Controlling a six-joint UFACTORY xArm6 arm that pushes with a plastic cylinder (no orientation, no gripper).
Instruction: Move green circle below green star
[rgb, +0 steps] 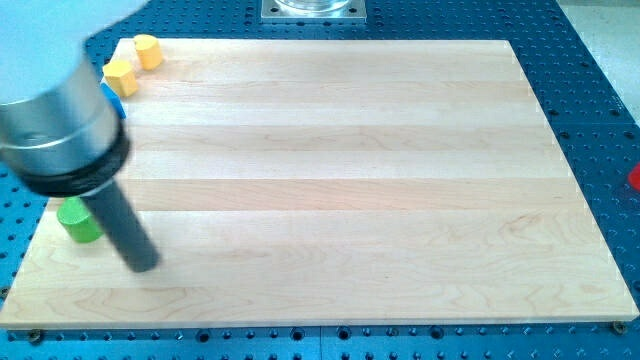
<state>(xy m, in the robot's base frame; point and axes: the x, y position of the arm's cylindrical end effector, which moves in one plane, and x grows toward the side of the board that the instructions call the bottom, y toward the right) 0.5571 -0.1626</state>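
A green round block (78, 220), the green circle, sits near the board's left edge, partly hidden by my arm. My dark rod comes down from the grey cylinder (60, 125), and my tip (143, 263) rests on the board just right of and slightly below the green circle. No green star shows; it may be hidden behind the arm. Two yellow blocks sit at the view's top left: one (148, 51) near the corner, another (120, 76) below it. A blue block (113, 100) peeks out behind the arm.
The wooden board (340, 180) lies on a blue perforated table. A metal mount (314, 10) is at the view's top. A red object (634, 178) shows at the view's right edge, off the board.
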